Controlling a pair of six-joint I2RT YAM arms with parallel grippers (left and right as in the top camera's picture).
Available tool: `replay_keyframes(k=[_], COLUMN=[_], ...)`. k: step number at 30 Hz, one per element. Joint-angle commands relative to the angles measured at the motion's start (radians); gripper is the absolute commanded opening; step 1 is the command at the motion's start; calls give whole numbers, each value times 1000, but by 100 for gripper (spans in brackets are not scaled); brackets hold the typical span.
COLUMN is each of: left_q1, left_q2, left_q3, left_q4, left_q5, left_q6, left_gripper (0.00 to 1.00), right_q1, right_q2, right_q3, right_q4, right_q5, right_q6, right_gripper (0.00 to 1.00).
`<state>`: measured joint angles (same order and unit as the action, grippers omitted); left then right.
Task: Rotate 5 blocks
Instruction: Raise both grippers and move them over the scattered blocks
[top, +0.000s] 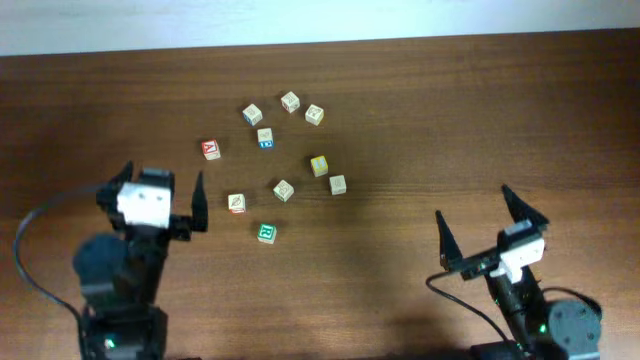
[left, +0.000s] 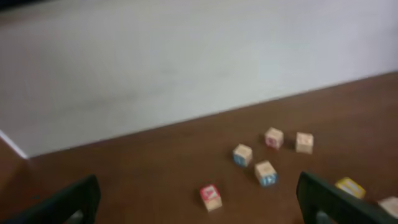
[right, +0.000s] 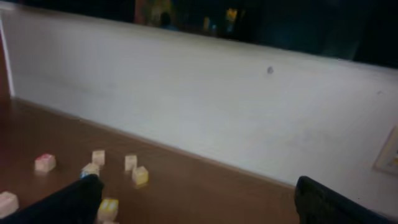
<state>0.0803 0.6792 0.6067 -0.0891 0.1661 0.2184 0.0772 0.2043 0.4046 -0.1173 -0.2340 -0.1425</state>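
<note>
Overhead, a dark wooden table (top: 470, 110) is seen, and every place below is reckoned from the green "R" block (top: 266, 233) that lies on it. The left arm (top: 125, 270) is seen to the left of that block, and the right arm (top: 530, 300) well off to its right. The left gripper (top: 164, 172) is held released, its jaws spread wide around bare table, near the "R" block on its far left side. The right gripper (top: 472, 202) is likewise released and holds nothing, well apart from the block on its right.

A tan block (top: 236, 203) is found just beyond the "R" block and slightly left, apart from it. A second tan block (top: 284, 190) is found just beyond it and slightly right. The cream block (top: 338, 184) and the yellow block (top: 319, 165) are placed farther off to the far right. A red "A" cube (top: 210, 149) is seen to the far left, and four pale cubes (top: 290, 101) are clustered farthest beyond it.
</note>
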Motion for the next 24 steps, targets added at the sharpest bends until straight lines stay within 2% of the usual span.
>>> replay_keyframes(k=[1, 12, 18, 24], left_q1=[-4, -4, -4, -4], left_q2=[136, 457, 598, 695], left_q3=[189, 558, 645, 646], left_q4=[-110, -516, -629, -653], left_q5=[60, 61, 88, 213], left_q6=[-8, -8, -8, -8], left_gripper=[99, 99, 99, 99], right_q1=[-6, -6, -6, -6], right_q2=[134, 627, 904, 1122], right_q3=[136, 542, 750, 858], right_q4=[-69, -401, -611, -710], right_q5=[-19, -78, -134, -266], right_q6=[-7, -7, -6, -7], right_gripper=[98, 98, 98, 98])
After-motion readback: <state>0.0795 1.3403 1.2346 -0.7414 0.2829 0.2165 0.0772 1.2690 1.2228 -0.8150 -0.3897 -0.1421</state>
